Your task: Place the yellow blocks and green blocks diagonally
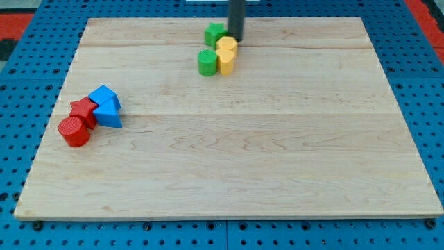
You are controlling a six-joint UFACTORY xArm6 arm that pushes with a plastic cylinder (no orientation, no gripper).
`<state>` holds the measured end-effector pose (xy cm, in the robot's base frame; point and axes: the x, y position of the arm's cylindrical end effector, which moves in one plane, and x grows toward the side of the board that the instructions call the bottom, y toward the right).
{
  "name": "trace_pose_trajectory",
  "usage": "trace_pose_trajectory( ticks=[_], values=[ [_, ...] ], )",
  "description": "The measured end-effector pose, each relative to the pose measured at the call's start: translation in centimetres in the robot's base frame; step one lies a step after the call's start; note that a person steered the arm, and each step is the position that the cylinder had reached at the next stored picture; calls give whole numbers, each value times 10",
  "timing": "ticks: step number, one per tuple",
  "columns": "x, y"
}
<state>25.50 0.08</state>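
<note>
Near the view's top centre sits a tight cluster: a green block [214, 33] at the upper left, a green cylinder [207, 62] below it, a yellow block [227, 46] and a second yellow block [225, 62] stacked down the right side. My tip [236, 39] is the lower end of the dark rod that comes down from the top edge. It stands right of the upper green block and just above the upper yellow block, touching or nearly touching both.
At the view's left sits another cluster: a red cylinder [74, 131], a red star-like block [83, 110], a blue block [105, 96] and a blue triangular block [108, 115]. The wooden board [277, 153] lies on a blue pegboard.
</note>
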Motion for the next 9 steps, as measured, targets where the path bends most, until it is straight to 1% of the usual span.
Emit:
trace_pose_trajectory(
  ticks=[1,2,3,4,5,6,7,8,9],
  values=[
    [-23,9],
    [-28,32],
    [-22,-58],
    [-7,-92],
    [31,-41],
    [69,-4],
    [93,45],
    [121,43],
    [125,21]
  ],
)
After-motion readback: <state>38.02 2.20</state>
